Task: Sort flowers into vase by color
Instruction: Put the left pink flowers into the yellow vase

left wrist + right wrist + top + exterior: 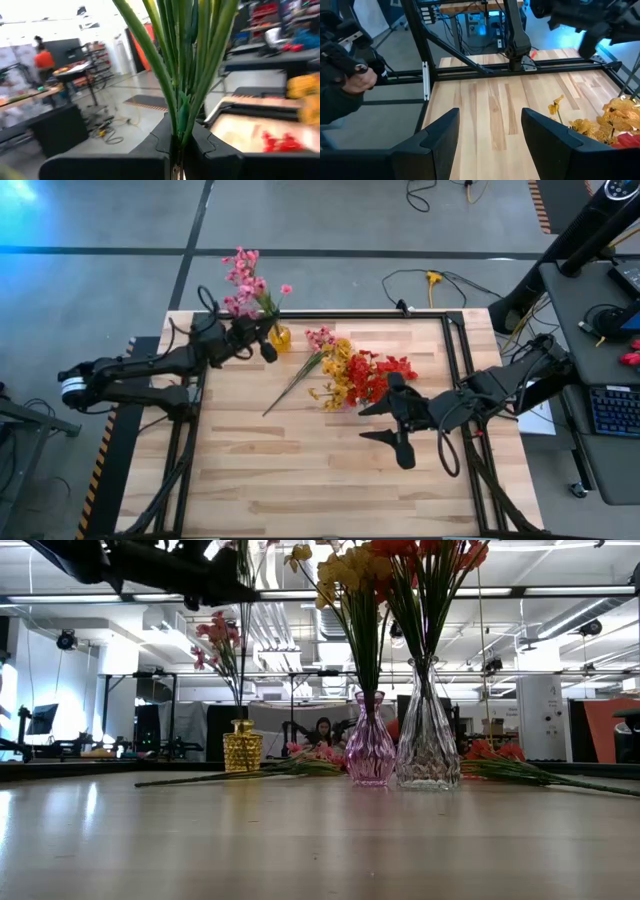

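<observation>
A bunch of pink flowers (pixel 244 280) stands in a small yellow vase (pixel 280 337) at the table's far edge; the low view shows that yellow vase (pixel 241 746) too. My left gripper (pixel 262 343) is above the vase, shut on the green stems (pixel 176 75). Yellow flowers (pixel 345 575) stand in a pink vase (pixel 370 752), and red flowers (pixel 430 555) in a clear vase (pixel 427 745). More sprays lie on the table around them, one with a long stem (pixel 290 388). My right gripper (pixel 393 423) hovers open near the red flowers (pixel 385 372). My left gripper pinches several green stems (pixel 179 117) of the pink bunch between its two fingers (pixel 150 142). It reaches in from the table's left, with the fingers across the stems. The stems stand upright through the hold. Their lower ends sit in the yellow vase.
Loose pink blossoms (pixel 320 338) and red blossoms (pixel 585 125) lie mid-table, and more stems (pixel 520 772) lie behind the vases. Bare wood (pixel 300 480) covers the near half of the table. A person's hand (pixel 355 75) shows beyond the table's edge. A black frame rail (pixel 400 316) runs along the far edge.
</observation>
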